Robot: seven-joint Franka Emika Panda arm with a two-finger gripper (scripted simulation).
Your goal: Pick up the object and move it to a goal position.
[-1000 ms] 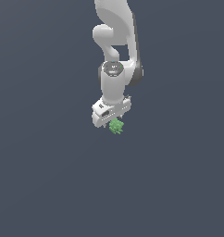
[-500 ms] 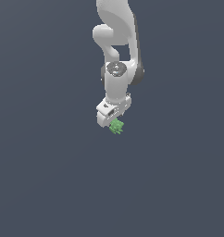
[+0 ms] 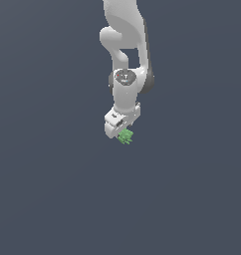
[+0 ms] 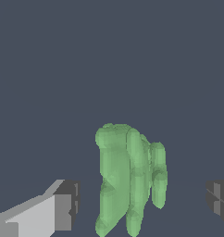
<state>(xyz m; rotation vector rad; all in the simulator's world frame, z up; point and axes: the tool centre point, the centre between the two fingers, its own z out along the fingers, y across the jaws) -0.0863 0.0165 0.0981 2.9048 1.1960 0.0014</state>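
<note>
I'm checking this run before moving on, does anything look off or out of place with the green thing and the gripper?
Nothing looks damaged or spilled. One thing stands out: in the wrist view the green object sits between the fingers with clear gaps on both sides, so the gripper is open and not gripping it.

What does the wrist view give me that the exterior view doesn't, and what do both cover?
Only the wrist view shows the gaps: the green object sits between the two fingertips with clear space on each side, so the claw is open. Only the exterior view shows the white arm reaching down from above and the claw over a plain dark background. Both show the lumpy green object at the claw.
</note>
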